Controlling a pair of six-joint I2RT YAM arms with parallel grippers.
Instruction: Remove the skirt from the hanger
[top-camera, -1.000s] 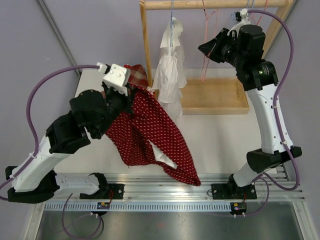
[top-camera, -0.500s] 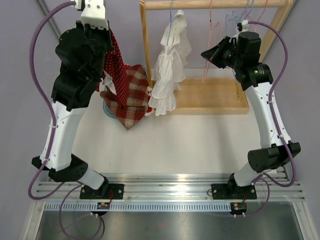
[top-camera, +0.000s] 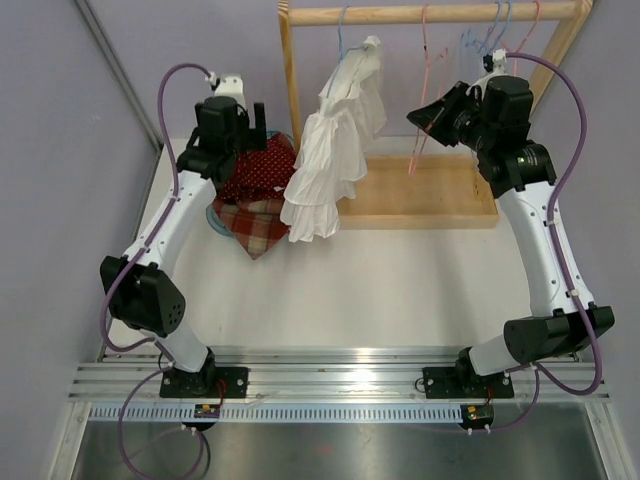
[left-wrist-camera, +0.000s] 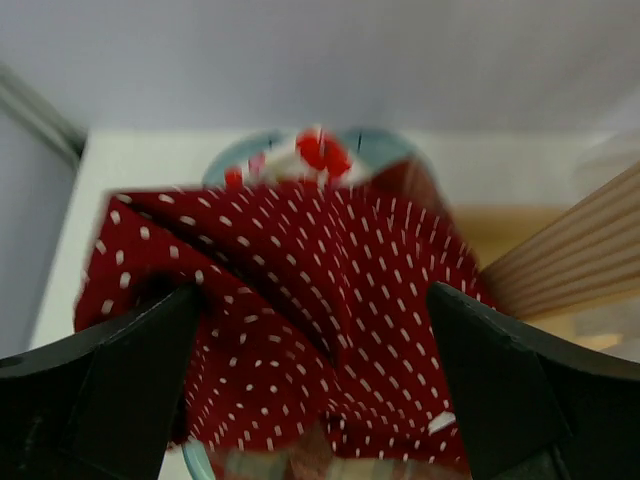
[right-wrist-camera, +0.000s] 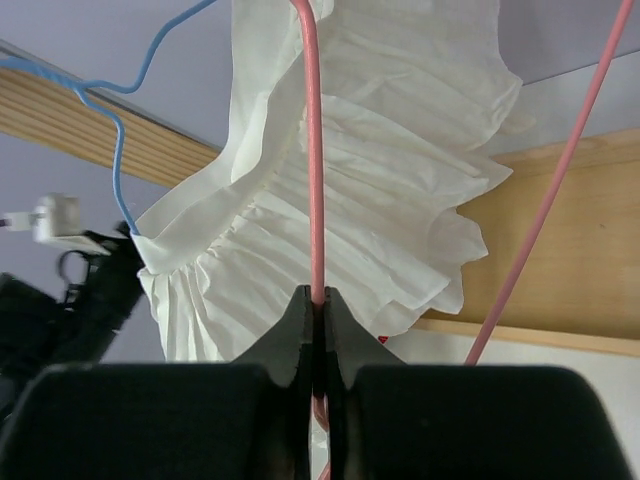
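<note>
My left tool (left-wrist-camera: 312, 300) hangs with its fingers (left-wrist-camera: 120, 390) spread wide and nothing clasped between them. It sits right over the red white-dotted skirt (left-wrist-camera: 300, 260), which lies crumpled and off any hanger at the far left corner of the worktop (top-camera: 400, 290). The skirt sits on top of a plaid cloth (top-camera: 255, 222), and both are heaped in a light blue basin (top-camera: 214, 214). The wrist view is soft up close, so I can't say for sure whether the finger pads touch the fabric or stand just above it. My right tool (right-wrist-camera: 318, 300) is pinched closed on the wire of a pink hanger (right-wrist-camera: 312, 150), which hangs from the rail of the wooden rack (top-camera: 430, 12) along the far edge. Left of that grip, a white ruffled garment (top-camera: 330, 160) drapes from a blue hanger (right-wrist-camera: 120, 130) on the same rail, and its lower folds reach down beside the basin's heap.
</note>
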